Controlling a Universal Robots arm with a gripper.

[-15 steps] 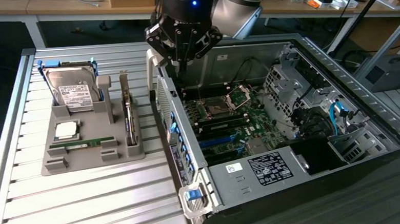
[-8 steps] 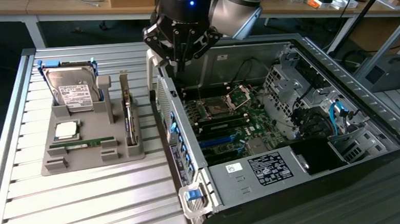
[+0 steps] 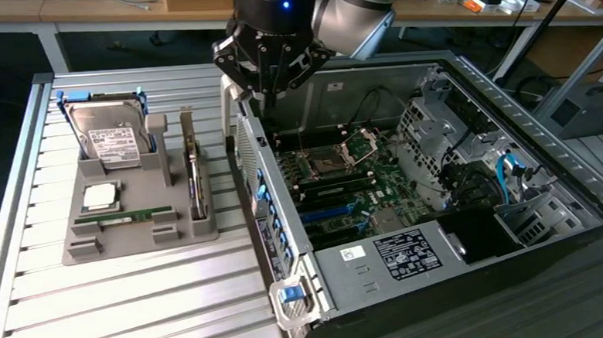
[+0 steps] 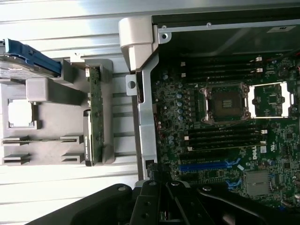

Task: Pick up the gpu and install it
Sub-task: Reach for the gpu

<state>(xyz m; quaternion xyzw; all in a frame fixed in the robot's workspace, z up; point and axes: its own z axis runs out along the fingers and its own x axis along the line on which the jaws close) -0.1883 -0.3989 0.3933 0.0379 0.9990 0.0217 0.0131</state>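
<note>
The tool hangs shut and empty above the open computer case's side wall edge. The gpu stands on edge in the grey holder just beside that wall, open surface in front

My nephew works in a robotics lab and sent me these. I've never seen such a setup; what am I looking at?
It is a single robot arm whose gripper hangs closed and empty above the edge of an open computer case. One picture comes from a camera off the arm, the other from a camera on its wrist, looking down. On the slatted table a grey holder carries a hard drive, a processor chip, a memory stick and the gpu, standing on edge, not yet picked up.
</note>
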